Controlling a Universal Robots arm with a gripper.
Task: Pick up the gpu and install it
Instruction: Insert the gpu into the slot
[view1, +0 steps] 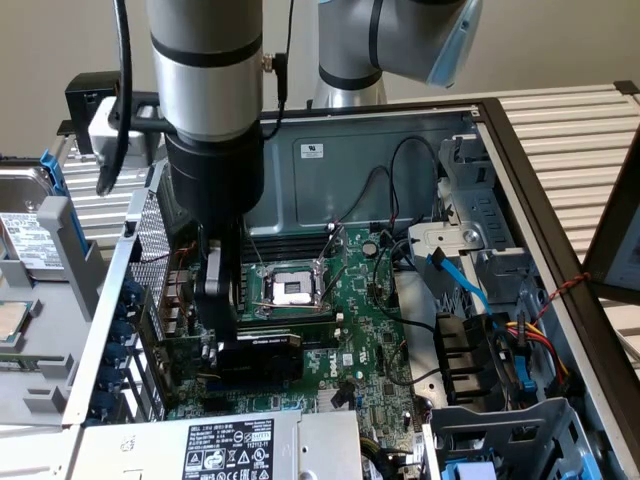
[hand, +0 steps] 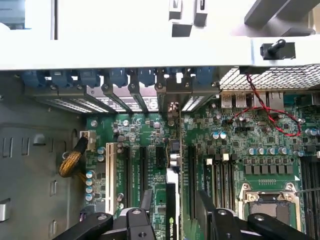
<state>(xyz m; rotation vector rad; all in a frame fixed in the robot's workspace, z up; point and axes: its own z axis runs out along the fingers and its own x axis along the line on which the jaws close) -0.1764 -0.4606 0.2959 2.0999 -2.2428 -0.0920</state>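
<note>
1. Black gripper (hand: 172, 220) fingers (hand: 137, 220) sit closest to the wrist camera, spread apart on either side of the gpu (hand: 171, 210), which stands on edge between them.
2. Neither finger pad can be seen pressing the card, so the jaws read as wide open with nothing held.
3. Seen from the exterior view, the gpu (view1: 262, 355) stands upright on the motherboard (view1: 370, 330), its black block just below the gripper (view1: 218, 325), in the slot area toward the case's rear wall.
4. Whether the card is fully seated in its slot cannot be told.
5. On the wrist view, the card's narrow end runs toward the row of slot covers (hand: 125, 102) along the case's back edge, with black expansion slots (hand: 191, 175) on both sides of it.
6. Nearby, the bare processor socket (view1: 292, 290) lies on the board just beside the card, toward the middle of the case.
7. Along the case (view1: 505, 150) edge on the exterior view's right are a blue cable (view1: 462, 280) and a bundle of coloured wires (view1: 535, 335).
8. At the near edge of the case lies the power supply (view1: 225, 445) with its white label.
</note>
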